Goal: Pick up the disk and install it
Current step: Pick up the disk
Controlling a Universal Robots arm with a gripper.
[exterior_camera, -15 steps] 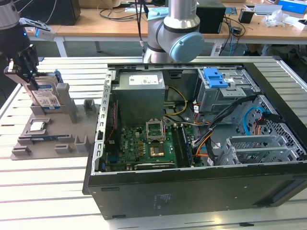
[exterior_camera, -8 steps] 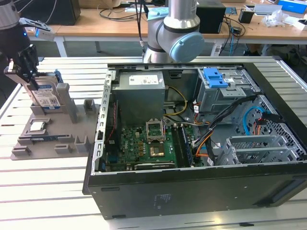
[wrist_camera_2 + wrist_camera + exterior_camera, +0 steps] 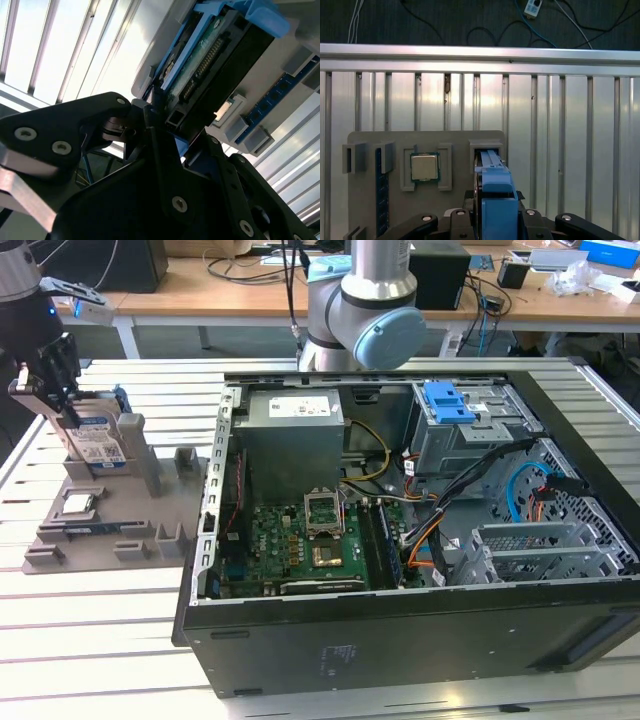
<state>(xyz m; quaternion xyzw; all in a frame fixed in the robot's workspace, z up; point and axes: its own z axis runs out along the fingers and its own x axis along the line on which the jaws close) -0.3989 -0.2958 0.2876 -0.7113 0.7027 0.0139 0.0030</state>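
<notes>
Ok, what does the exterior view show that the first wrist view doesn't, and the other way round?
Exterior view: the open computer case, its motherboard, the blue bracket on the drive cage, and the arm. First wrist view: the dark floor beyond the table, with a white power strip. Both: the grey holder on that table, the CPU chip in its pocket, and the gripper at the disk standing upright in its slot.

Lab: cabled workbenches (image 3: 200, 302), opened PC (image 3: 400, 640)
</notes>
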